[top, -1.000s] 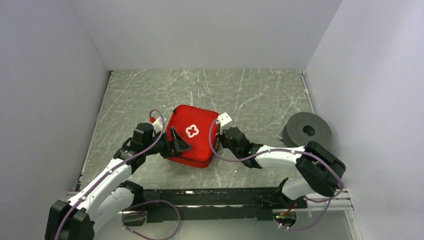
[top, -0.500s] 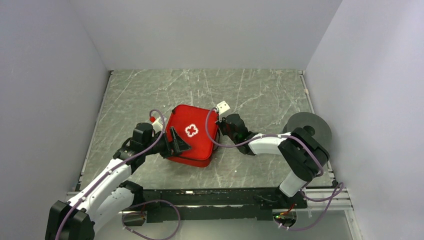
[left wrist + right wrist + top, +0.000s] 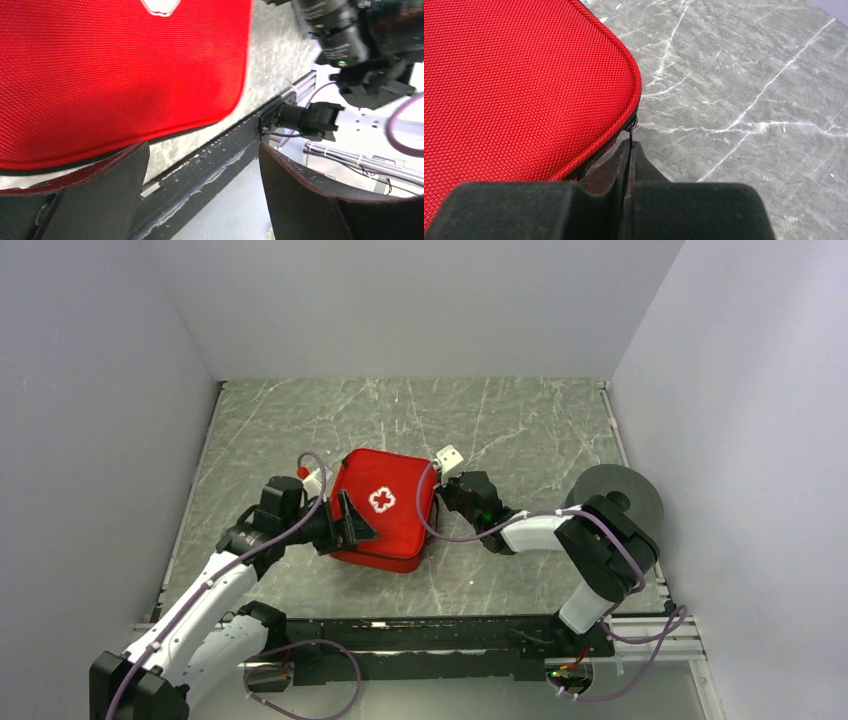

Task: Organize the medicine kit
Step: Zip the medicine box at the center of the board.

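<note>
The medicine kit (image 3: 385, 510), a red soft case with a white cross on its lid, lies shut in the middle of the table. My right gripper (image 3: 630, 146) is shut on the thin black zipper pull (image 3: 630, 134) at the kit's (image 3: 514, 85) rounded far right corner; from above, the right gripper (image 3: 447, 490) sits against that corner. My left gripper (image 3: 350, 525) is open at the kit's near left edge. In the left wrist view, one of its fingers (image 3: 107, 190) is above the kit's (image 3: 125, 65) edge, and the left gripper (image 3: 200, 170) holds nothing.
A grey round disc (image 3: 615, 498) lies at the right, behind the right arm's elbow. White walls close the table on three sides. The black rail (image 3: 420, 635) with the arm bases runs along the near edge, just beyond the left gripper's fingers.
My right gripper has slid away from me along the kit's right side to its far corner, still shut. The left arm shifted slightly left, still open.
</note>
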You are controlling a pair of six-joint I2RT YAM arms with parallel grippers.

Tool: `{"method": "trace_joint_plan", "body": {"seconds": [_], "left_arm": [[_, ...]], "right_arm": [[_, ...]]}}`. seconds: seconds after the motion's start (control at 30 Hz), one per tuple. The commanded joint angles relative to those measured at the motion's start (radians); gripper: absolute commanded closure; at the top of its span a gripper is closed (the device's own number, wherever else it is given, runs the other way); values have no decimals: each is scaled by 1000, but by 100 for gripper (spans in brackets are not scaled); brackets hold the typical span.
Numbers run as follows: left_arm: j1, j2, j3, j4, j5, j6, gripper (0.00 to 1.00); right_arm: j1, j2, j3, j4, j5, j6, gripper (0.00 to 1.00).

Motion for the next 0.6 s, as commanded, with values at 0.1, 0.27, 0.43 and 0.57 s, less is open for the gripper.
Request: {"method": "trace_joint_plan", "body": {"seconds": [0.1, 0.27, 0.43, 0.57], "left_arm": [[-144, -49, 132, -79, 13, -68, 13], [-312, -11, 90, 77, -44, -188, 12], [-488, 151, 157, 160, -149, -227, 12], [-541, 269, 221, 224, -189, -237, 11]], "right_arm": [[-14, -70, -46, 56, 35, 3, 100], [-15, -88, -55, 44, 35, 26, 100], [-14, -100, -65, 33, 35, 40, 100], [-15, -125, -86, 28, 28, 52, 100]]}}
